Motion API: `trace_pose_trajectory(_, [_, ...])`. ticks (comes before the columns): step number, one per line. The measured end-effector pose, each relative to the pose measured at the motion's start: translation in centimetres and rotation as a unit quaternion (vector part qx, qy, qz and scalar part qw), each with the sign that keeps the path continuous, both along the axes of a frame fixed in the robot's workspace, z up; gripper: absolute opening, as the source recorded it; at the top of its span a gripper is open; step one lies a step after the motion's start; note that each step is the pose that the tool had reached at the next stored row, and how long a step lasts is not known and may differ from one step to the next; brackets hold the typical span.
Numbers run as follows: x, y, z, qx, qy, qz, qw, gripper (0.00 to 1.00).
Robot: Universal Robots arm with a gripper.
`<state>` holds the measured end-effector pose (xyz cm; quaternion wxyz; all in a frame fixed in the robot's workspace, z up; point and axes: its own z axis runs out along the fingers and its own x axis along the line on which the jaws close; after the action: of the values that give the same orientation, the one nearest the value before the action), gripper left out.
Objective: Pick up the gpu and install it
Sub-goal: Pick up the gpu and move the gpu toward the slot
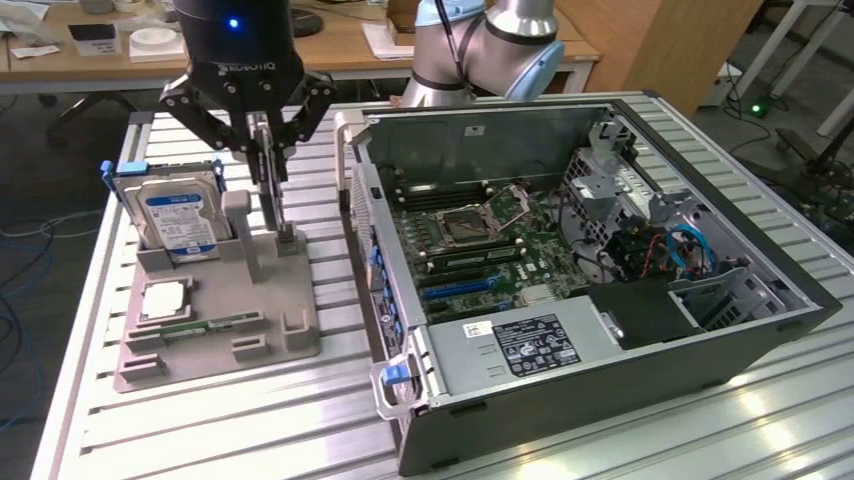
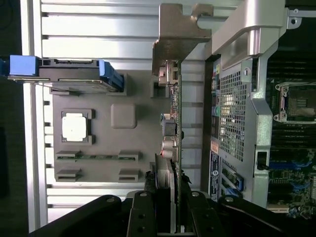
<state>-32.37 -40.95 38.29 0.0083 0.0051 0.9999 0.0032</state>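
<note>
The gpu (image 1: 272,190) hangs on edge above the grey holder tray (image 1: 274,310), seen as a thin dark card. In the wrist view the gpu (image 2: 176,113) runs edge-on, with its pale metal bracket (image 2: 180,34) at the far end. My gripper (image 1: 263,135) hangs straight above the tray, its black fingers (image 2: 140,212) closed on either side of the card's heatsink end. The gripper (image 2: 168,200) is shut on the gpu. The card's lower edge is clear of the tray's slot.
A silver hard drive (image 1: 178,215) with a blue label stands in the tray beside the gpu. A square processor (image 1: 163,298) and a green memory stick (image 1: 200,327) lie in front of it. The open computer case (image 1: 747,330) with its motherboard (image 1: 481,250) lies to the exterior view's right.
</note>
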Motion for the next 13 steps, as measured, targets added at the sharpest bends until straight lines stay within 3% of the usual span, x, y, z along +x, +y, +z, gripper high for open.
trace_pose_trajectory(13, [0.0, 0.0, 1.21, -0.0001, 0.0001, -0.013, 0.9999, 0.28])
